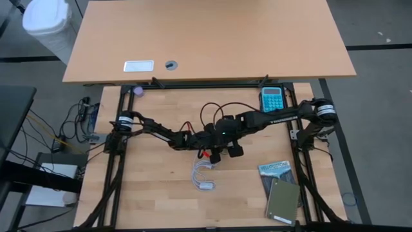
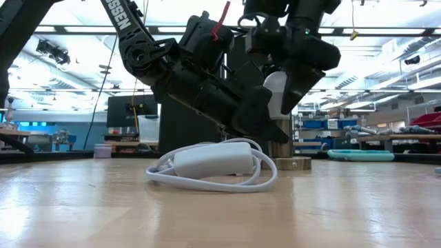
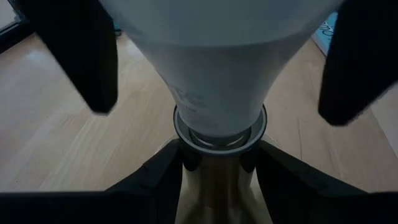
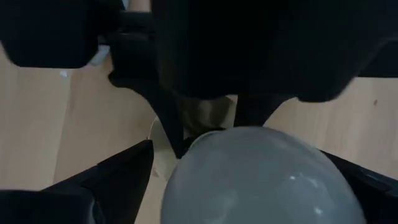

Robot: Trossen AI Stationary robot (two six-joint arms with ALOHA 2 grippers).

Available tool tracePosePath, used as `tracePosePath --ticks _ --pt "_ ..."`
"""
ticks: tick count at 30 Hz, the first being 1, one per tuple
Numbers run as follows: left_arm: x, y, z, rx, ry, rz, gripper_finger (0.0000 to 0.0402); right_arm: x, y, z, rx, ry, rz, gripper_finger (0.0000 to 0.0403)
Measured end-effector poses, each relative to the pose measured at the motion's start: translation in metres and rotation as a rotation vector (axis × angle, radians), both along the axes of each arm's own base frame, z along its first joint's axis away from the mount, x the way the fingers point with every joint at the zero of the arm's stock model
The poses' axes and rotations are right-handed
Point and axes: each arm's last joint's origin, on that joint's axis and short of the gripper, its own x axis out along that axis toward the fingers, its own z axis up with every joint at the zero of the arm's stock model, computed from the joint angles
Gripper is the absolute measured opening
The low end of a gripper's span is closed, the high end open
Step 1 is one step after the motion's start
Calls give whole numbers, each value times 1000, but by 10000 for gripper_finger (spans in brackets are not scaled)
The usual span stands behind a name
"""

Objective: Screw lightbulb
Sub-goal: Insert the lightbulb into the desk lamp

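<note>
The white lightbulb (image 3: 217,68) stands upright with its screw end down in the collar (image 3: 219,132) of a brass-coloured socket (image 2: 279,146). The socket's round base (image 2: 298,164) rests on the table's middle. My right gripper (image 2: 277,93) is above it, shut on the bulb's globe (image 4: 261,183). My left gripper (image 3: 217,168) comes in low from the table's left and is shut on the socket's stem. In the high view both grippers (image 1: 215,143) meet at mid-table and hide the bulb. My left gripper pinches the socket's stem (image 3: 217,186) just below the collar, one finger (image 3: 155,183) on each side. The fingers slant down from the table's left. The socket stands upright on its base on the table. My right gripper holds the bulb's round globe (image 4: 205,168) between its two fingers (image 3: 84,56), one on each side. The fingers come from above, pointing down. The bulb stands upright, its narrow end in the socket's collar.
The socket's white cord with its inline switch (image 2: 210,162) lies coiled just in front, toward the near edge (image 1: 205,175). A blue calculator (image 1: 271,98) lies far right. A booklet (image 1: 275,170) and a green notebook (image 1: 282,201) lie near right.
</note>
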Motion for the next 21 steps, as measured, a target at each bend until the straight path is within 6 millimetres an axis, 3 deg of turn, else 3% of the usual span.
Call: tracePosePath --ticks 21 --pt "0 0 0 -1 7 1 189 3 -2 0 -4 -1 15 264"
